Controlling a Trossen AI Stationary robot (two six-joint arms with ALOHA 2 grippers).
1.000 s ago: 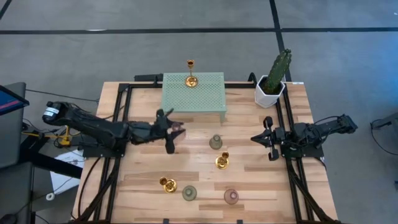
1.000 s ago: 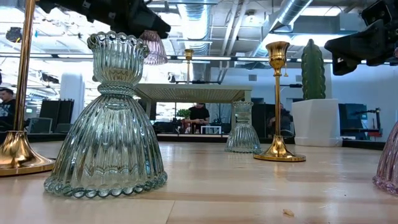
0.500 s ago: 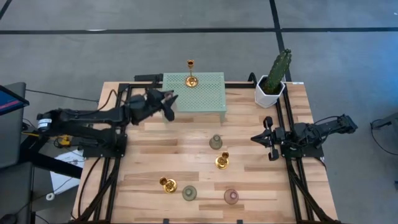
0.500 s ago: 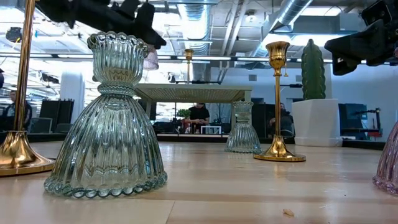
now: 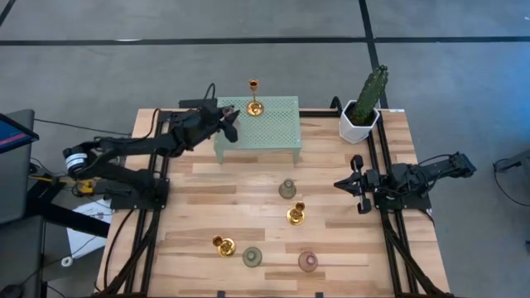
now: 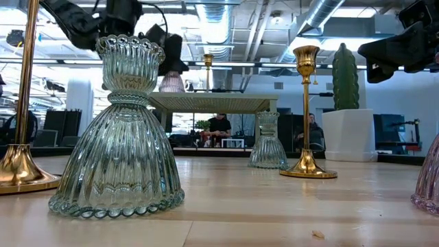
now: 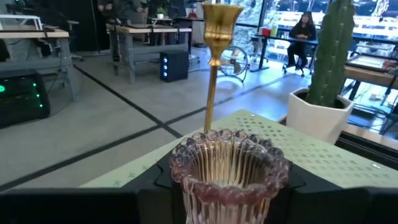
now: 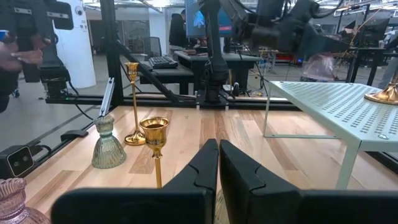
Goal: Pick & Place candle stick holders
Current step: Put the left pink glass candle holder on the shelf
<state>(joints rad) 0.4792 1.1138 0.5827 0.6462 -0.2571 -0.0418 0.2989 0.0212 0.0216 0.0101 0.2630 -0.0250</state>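
My left gripper (image 5: 228,118) is shut on a dusty pink glass holder (image 7: 229,168) and carries it over the left end of the mint green perforated stand (image 5: 269,124). A tall gold holder (image 5: 253,98) stands on the stand's far edge. On the table stand two sage green holders (image 5: 287,189) (image 5: 252,257), two gold ones (image 5: 296,213) (image 5: 224,245) and another pink one (image 5: 308,261). My right gripper (image 5: 354,184) waits shut at the table's right side. My left gripper pinches the pink holder between its two fingers (image 7: 149,190), on the body just below the beaded rim (image 7: 227,198). The fingers come level from the table's left. The holder is upright, rim up, and its flared base (image 6: 171,84) hangs just above the stand's top.
A cactus in a white pot (image 5: 363,106) stands at the far right corner, beside the stand. Black rails (image 5: 157,165) run along both sides of the wooden table. The bare wood between the stand and the nearer holders is free.
My left gripper has swung from the table's middle left toward the far edge, staying high. It carried the pink holder upright to a spot over the stand's left end. The right arm has kept still.
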